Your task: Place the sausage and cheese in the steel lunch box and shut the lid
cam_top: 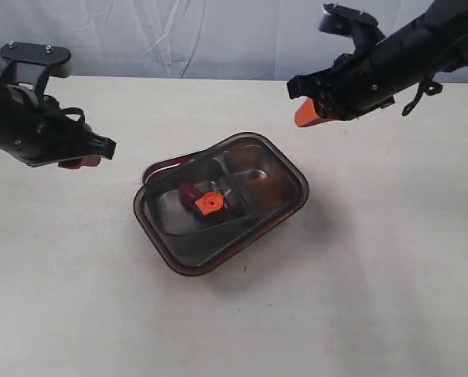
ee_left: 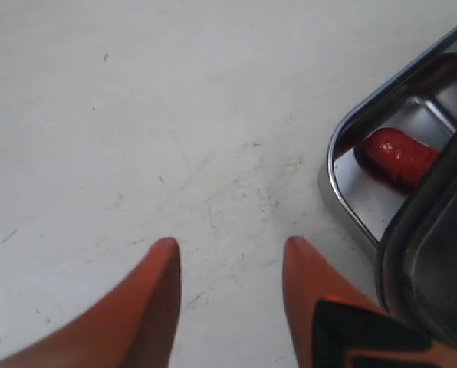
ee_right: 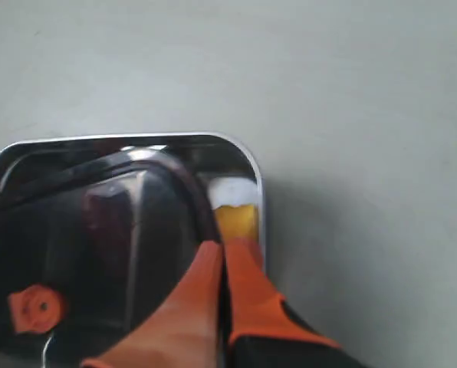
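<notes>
Left fingers (ee_left: pixel 156 307) parted, right fingers (ee_right: pixel 251 295) pressed together; lid (cam_top: pixel 246 214) lies askew between them.

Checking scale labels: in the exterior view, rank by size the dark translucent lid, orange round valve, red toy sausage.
1. Dark translucent lid.
2-3. Orange round valve, red toy sausage: unsure, sausage partly hidden.

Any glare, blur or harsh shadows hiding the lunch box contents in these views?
Exterior view: even light, soft shadow beside the steel lunch box, the lid dims the contents. Left wrist view: table sharp, sausage shows glossy highlights. Right wrist view: soft overall, glare on the steel rim, cheese readable.
</notes>
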{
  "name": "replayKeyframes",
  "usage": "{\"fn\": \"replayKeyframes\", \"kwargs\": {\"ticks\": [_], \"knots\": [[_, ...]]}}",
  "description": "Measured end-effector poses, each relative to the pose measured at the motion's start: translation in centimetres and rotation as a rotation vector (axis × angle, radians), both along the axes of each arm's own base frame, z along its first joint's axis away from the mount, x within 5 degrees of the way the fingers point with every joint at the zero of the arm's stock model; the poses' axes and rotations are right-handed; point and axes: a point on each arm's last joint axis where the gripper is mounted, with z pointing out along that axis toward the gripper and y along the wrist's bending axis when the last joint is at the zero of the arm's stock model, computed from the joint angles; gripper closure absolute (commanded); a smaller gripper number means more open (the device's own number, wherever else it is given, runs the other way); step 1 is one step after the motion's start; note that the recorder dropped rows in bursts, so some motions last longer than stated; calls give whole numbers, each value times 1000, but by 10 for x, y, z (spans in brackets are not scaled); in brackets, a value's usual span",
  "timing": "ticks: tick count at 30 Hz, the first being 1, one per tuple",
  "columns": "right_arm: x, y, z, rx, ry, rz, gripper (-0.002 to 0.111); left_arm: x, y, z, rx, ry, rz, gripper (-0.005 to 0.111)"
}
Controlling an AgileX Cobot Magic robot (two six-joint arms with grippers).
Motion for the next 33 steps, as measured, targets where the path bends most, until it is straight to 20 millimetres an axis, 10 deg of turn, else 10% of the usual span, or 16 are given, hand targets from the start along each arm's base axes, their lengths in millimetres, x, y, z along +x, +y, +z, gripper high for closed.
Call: {"fn": "replayKeyframes", "kwargs": {"ticks": [3, 14, 33], "knots": [[-45, -5, 19, 20, 87, 78, 109, -16, 5, 15, -18, -58, 5, 82], [-177, 61, -31, -60, 322, 418, 109, -51, 14, 55, -77, -216, 15, 83], [-198, 117, -87, -137, 175, 290, 109, -60, 17, 67, -92, -260, 14, 83]]}}
